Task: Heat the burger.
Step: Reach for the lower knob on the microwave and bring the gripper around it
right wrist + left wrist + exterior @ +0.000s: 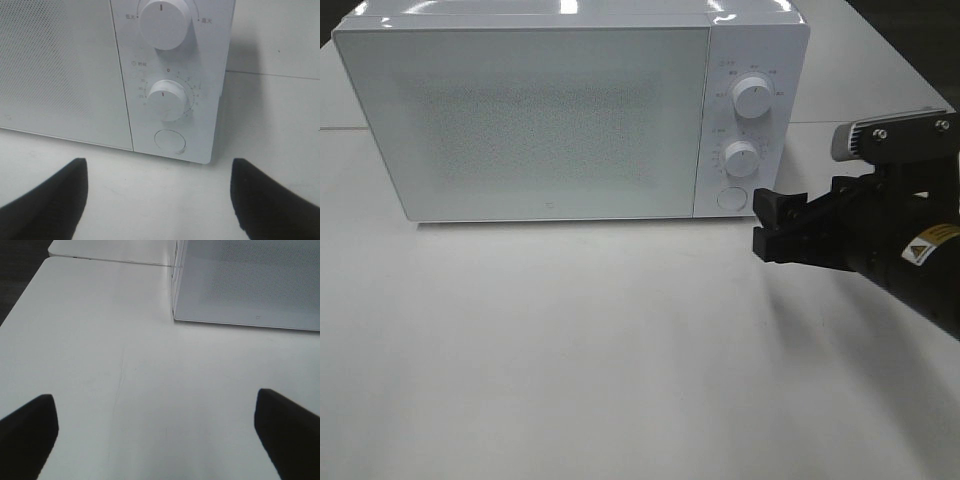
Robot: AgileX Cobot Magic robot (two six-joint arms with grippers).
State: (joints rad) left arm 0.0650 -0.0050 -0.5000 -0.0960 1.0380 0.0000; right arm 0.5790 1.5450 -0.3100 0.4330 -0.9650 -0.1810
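Observation:
The burger is out of view in every frame. A white microwave point(550, 120) stands at the back of the table with its door point(530, 120) closed. My right gripper point(763, 225) hovers open and empty just right of the microwave's lower front corner, fingers pointing toward the control panel. In the right wrist view the right gripper point(159, 200) faces the round door button point(170, 141) under the lower knob point(166, 99). My left gripper point(160, 435) is open with nothing between its fingers, high over the table, looking toward the microwave's point(250, 280) left front corner.
The control panel carries an upper knob point(752, 97), a lower knob point(741, 158) and a round button point(729, 198). The white table point(570, 350) stretches in front of the microwave. A seam between tabletops point(110, 261) runs behind it.

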